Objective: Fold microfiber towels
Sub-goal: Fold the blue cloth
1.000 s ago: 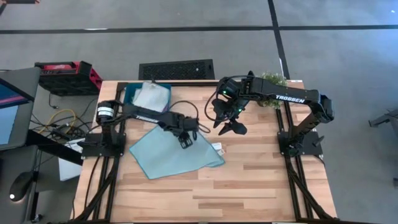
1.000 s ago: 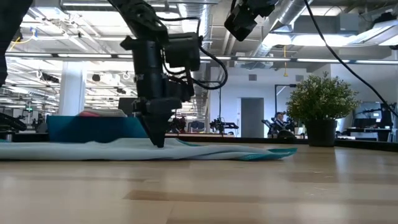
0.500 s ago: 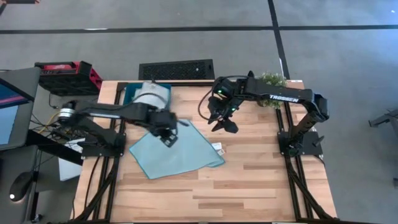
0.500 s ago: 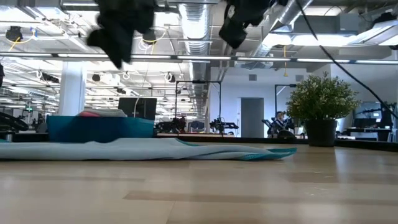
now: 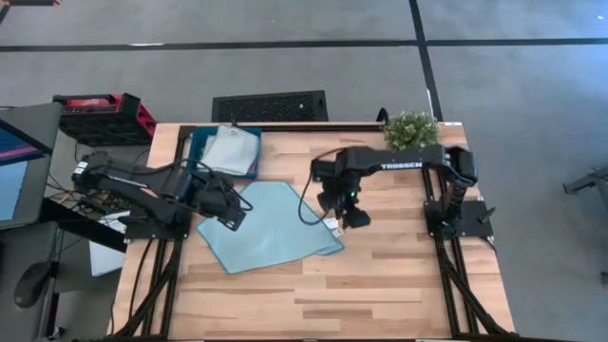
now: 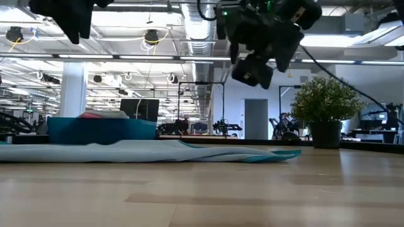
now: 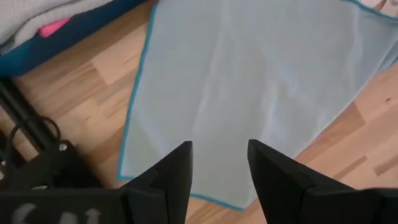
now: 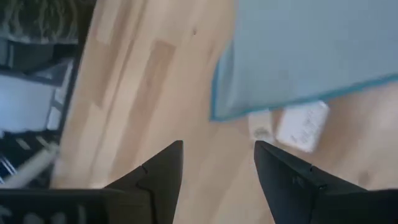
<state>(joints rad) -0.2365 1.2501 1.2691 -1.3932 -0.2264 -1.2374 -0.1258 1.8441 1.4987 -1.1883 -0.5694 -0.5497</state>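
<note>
The blue towel (image 5: 269, 226) lies spread flat on the table (image 5: 408, 275), just in front of the tray (image 5: 196, 152) that holds the other cloths, probably laid out so its corners can be reached for folding. The left gripper (image 5: 231, 214) hangs above the towel's left edge, fingers apart and empty. The right gripper (image 5: 353, 216), also open and empty, hovers over the right corner by the white tag (image 8: 301, 128), seemingly lining up a pinch.
</note>
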